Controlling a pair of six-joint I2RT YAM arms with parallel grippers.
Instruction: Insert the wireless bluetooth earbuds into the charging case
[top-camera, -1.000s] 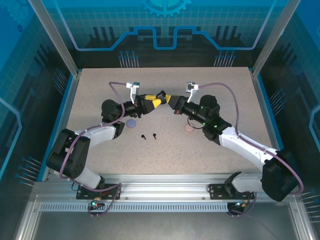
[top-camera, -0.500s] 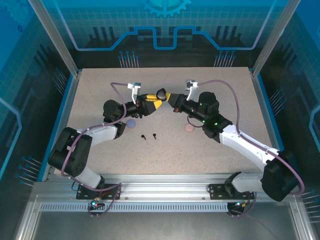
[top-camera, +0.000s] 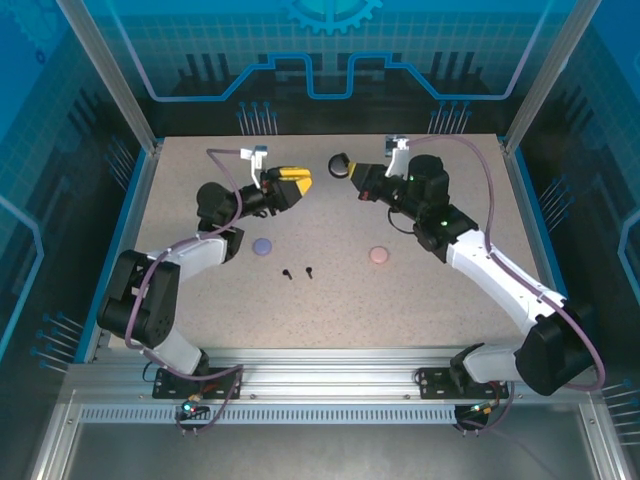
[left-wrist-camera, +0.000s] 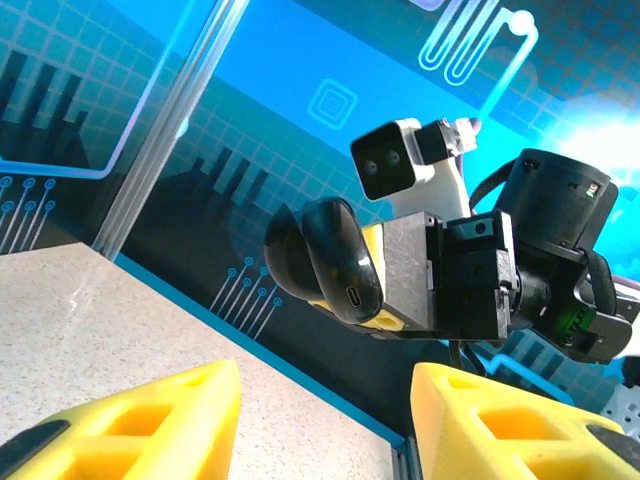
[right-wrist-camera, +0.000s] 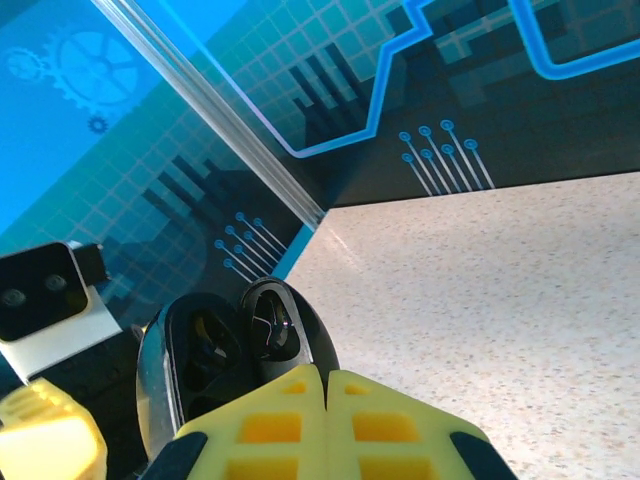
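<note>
My right gripper (top-camera: 352, 172) is shut on the black charging case (top-camera: 340, 165), held above the table's far middle. In the right wrist view the case (right-wrist-camera: 230, 335) stands open beyond the closed yellow fingertips of the right gripper (right-wrist-camera: 325, 385), its two wells dark. My left gripper (top-camera: 298, 183) hangs open to the left of the case, apart from it. In the left wrist view the left gripper (left-wrist-camera: 325, 420) has nothing between its fingers, and the case (left-wrist-camera: 330, 262) is ahead. Two black earbuds (top-camera: 288, 273) (top-camera: 308, 270) lie on the table near the middle.
A round purple case (top-camera: 263, 245) lies left of centre and a round pink case (top-camera: 379, 255) right of centre. The speckled table (top-camera: 330, 310) is bordered by blue rails and dark printed walls.
My left gripper has opened, let go of the black case and drawn back to the left. The right gripper has carried the case up and to the right, away from it.
</note>
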